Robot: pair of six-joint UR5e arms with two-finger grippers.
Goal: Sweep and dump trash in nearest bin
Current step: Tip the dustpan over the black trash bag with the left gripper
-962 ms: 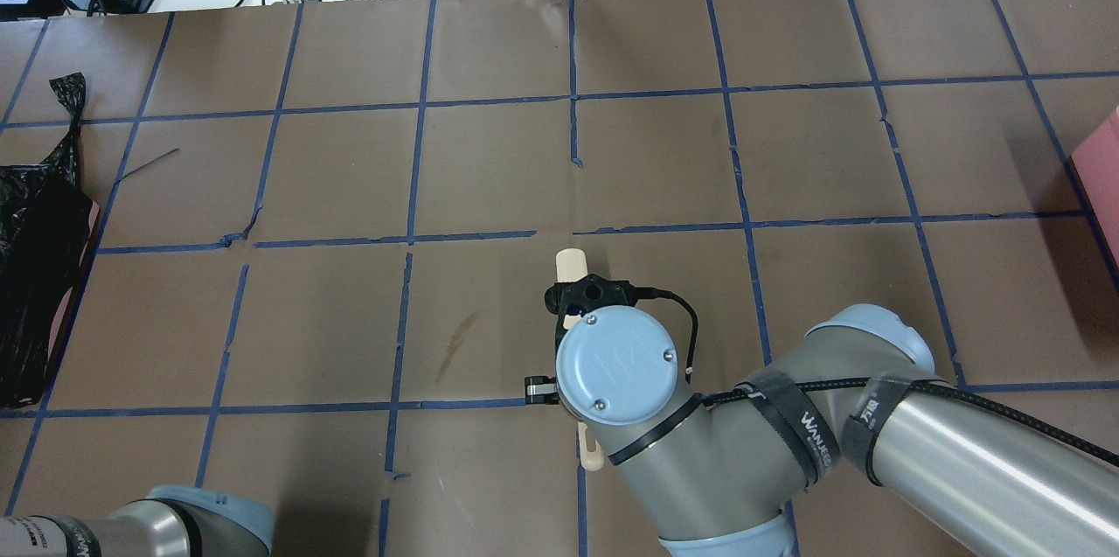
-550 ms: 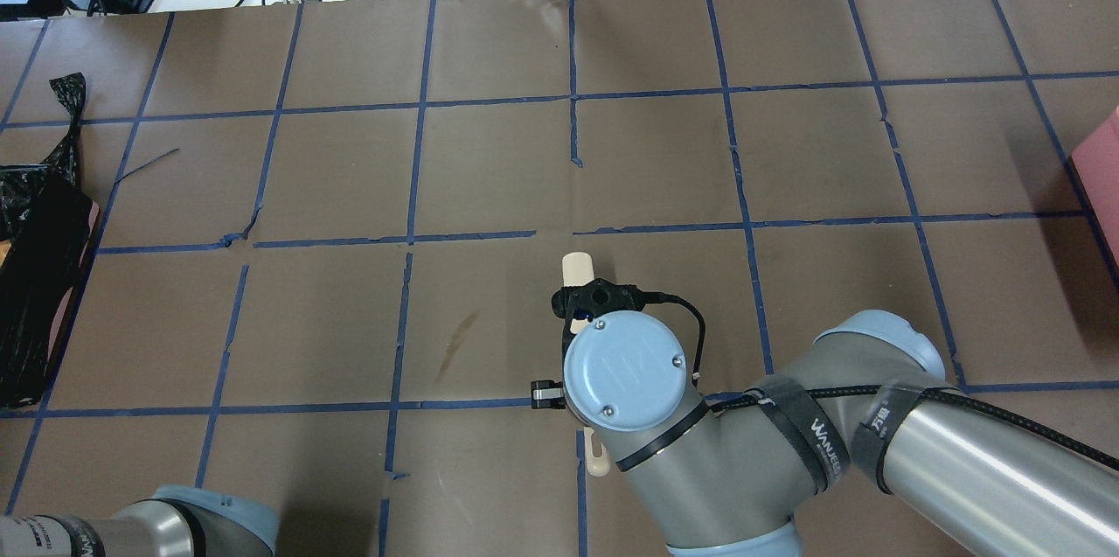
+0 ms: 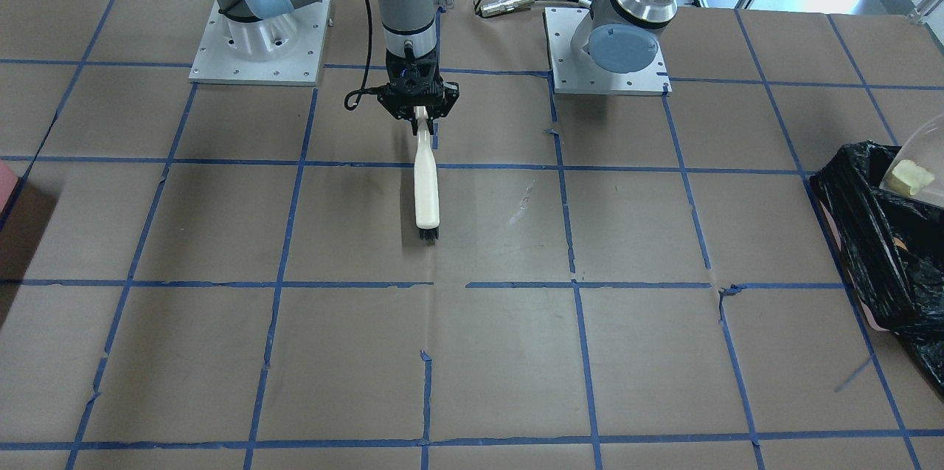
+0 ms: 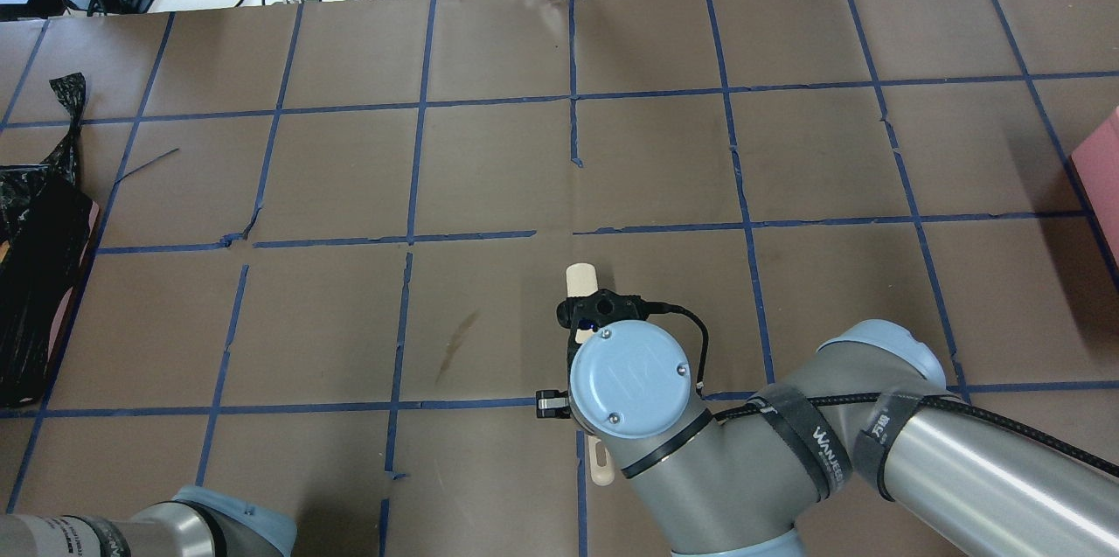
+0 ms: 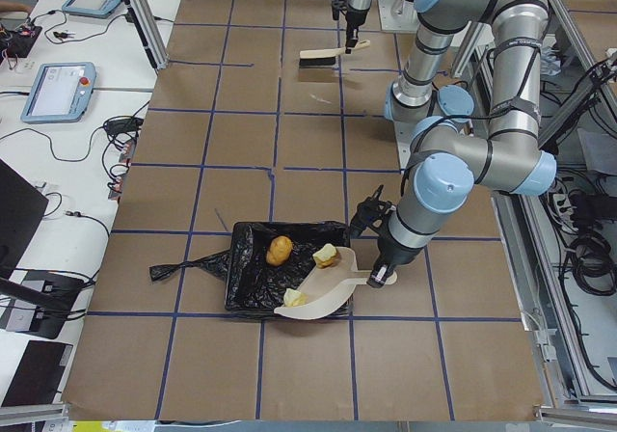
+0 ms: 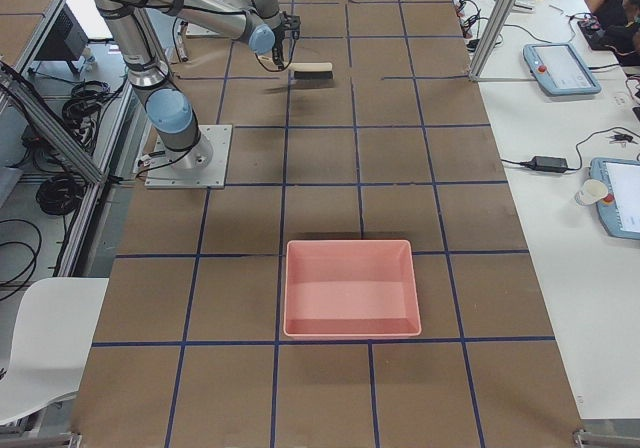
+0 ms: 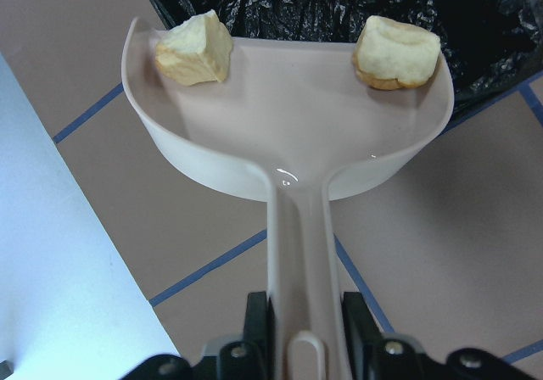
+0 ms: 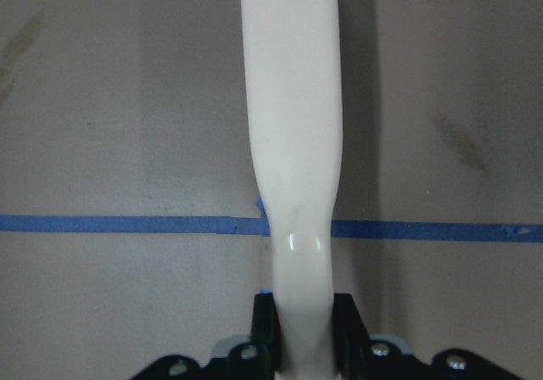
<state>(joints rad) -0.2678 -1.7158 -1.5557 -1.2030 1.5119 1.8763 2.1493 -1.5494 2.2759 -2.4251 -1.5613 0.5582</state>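
Note:
My left gripper (image 7: 304,346) is shut on the handle of a pale dustpan (image 7: 297,117) tilted over the bin (image 5: 253,268), which is lined with a black bag. Two pale yellow pieces of trash (image 7: 195,49) (image 7: 396,52) sit at the pan's front lip, right above the bag. A brown-orange lump (image 5: 280,251) lies inside the bin. My right gripper (image 3: 420,112) is shut on the cream handle of a brush (image 3: 426,189), whose black bristles point down at the table, mid-table near the bases.
A pink tray (image 6: 350,288) sits at the table's end on my right, with its edge (image 4: 1103,163) showing in the overhead view. Blue tape lines grid the brown table. Cables and tablets lie beyond the far edge.
The right arm has drawn back slightly toward the robot's base with the brush still held. The black bag at the left edge stayed in place.

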